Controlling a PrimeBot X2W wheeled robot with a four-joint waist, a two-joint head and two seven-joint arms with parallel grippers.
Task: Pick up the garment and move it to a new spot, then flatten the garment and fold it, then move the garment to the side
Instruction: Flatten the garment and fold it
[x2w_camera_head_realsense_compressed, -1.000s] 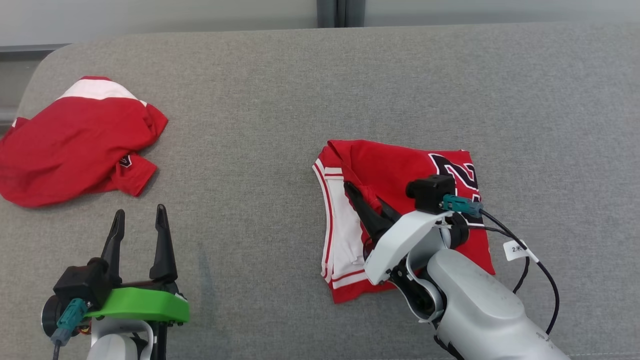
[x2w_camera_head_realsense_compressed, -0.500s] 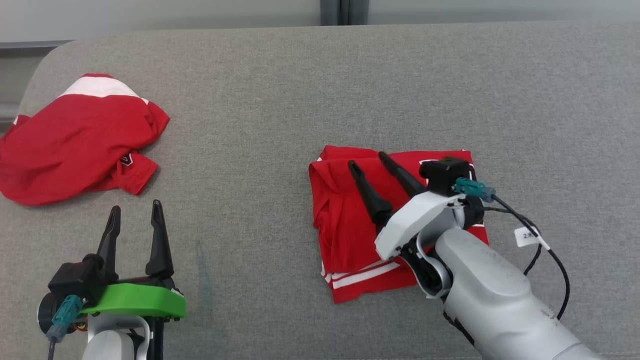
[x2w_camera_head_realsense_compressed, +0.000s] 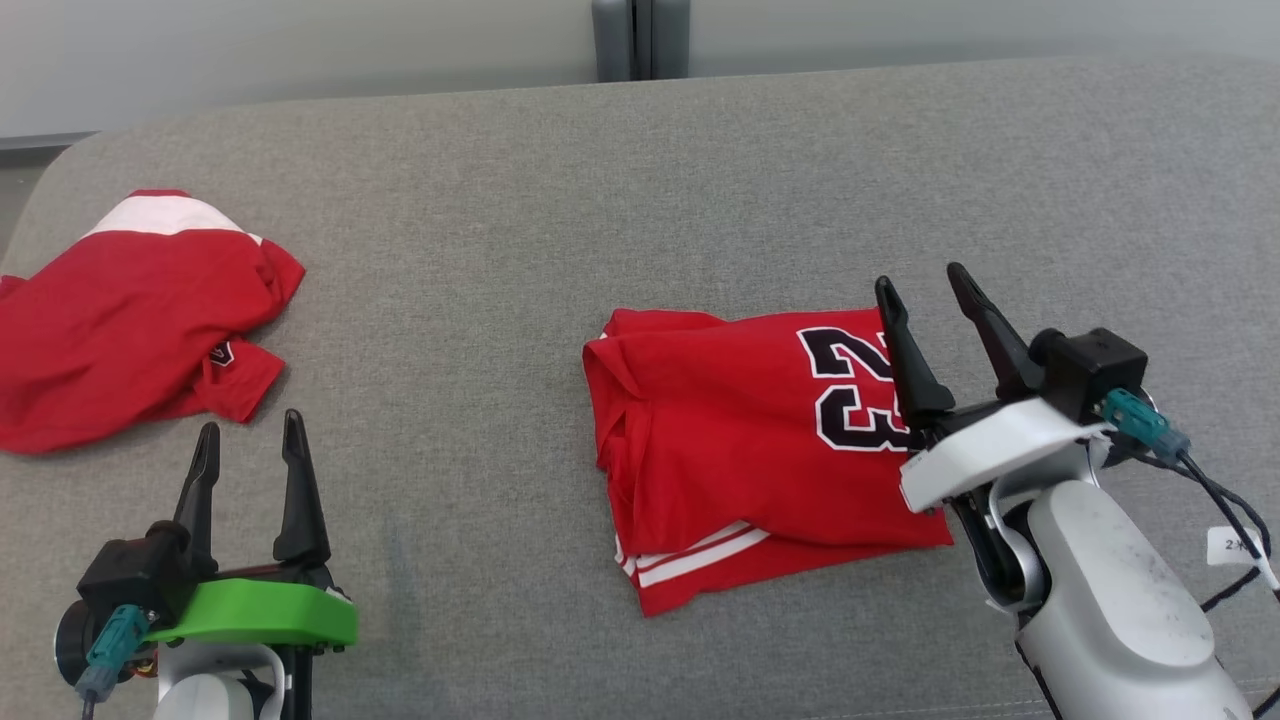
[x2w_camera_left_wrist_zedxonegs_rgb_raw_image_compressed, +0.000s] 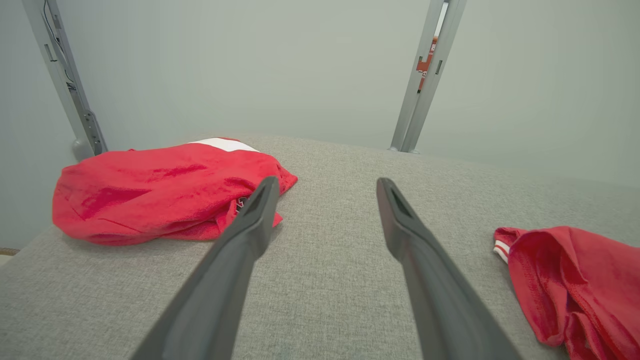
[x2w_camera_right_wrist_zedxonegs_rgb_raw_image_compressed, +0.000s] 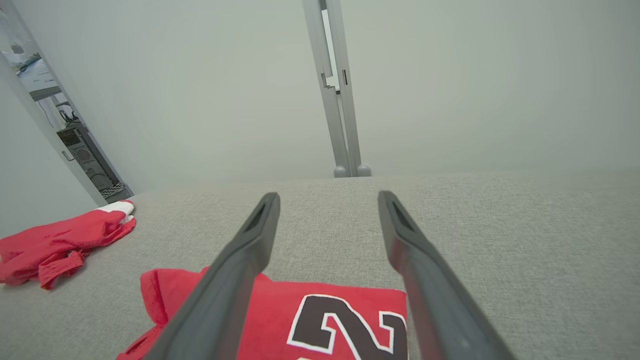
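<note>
The right gripper (x2w_camera_head_realsense_compressed: 918, 278) has its two fingers apart with nothing between them. The left gripper (x2w_camera_head_realsense_compressed: 250, 423) is the same, with its fingers apart and empty, low over the grey cushion (x2w_camera_head_realsense_compressed: 560, 200). The garment (x2w_camera_head_realsense_compressed: 740, 440) is a red shirt with a black number on it. It is folded into a rough square and lies flat on the cushion. Its right edge sits under the right gripper's left finger, and the rest spreads out to the left of that gripper. I cannot tell if the finger touches the cloth. The garment looks light, soft and floppy, so I think it will sag when lifted and the fold may fall open. It will not break. A good place to pinch looks like the thick folded edge next to the right gripper, taking all the layers at once. One gripper on each side could also work, so the square does not come undone. There is lots of bare cushion between the left gripper and the garment, and more to the right of the right gripper. Ahead and to the left of the left gripper lies a second shirt (x2w_camera_head_realsense_compressed: 130, 310), red and bunched up, well apart from the folded one. Far past both sets of fingertips the cushion ends in a rounded edge. Behind that edge are a pale wall (x2w_camera_head_realsense_compressed: 300, 40) and a grey metal post (x2w_camera_head_realsense_compressed: 640, 40).
</note>
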